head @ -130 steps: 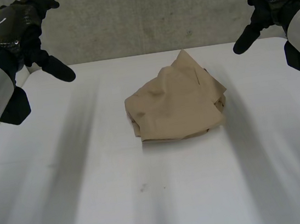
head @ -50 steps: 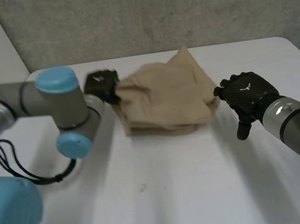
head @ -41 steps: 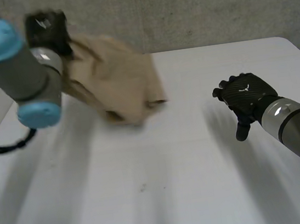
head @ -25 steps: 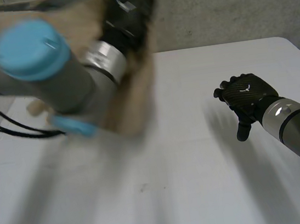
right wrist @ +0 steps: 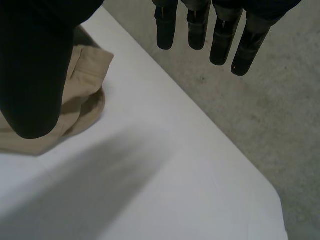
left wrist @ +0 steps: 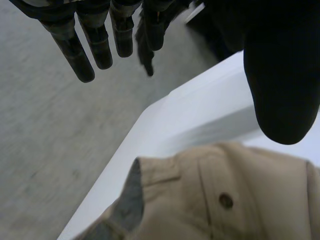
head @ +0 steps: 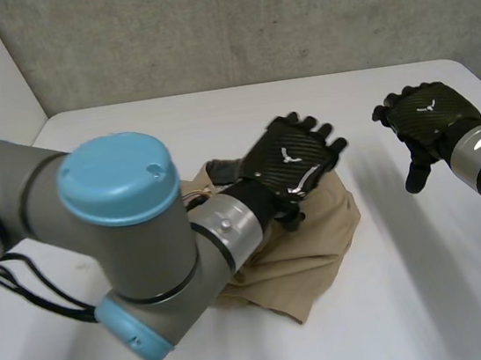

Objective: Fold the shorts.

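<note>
The tan shorts (head: 319, 236) lie in a crumpled heap on the white table (head: 214, 117), in the lower middle of the head view. The left hand (head: 295, 159) is over the heap, in the middle of the frame. Its fingers are spread wide with the thumb apart, and it holds nothing. The right hand (head: 423, 116) is at the right side, away from the shorts. Its fingers are straight and loose.
</note>
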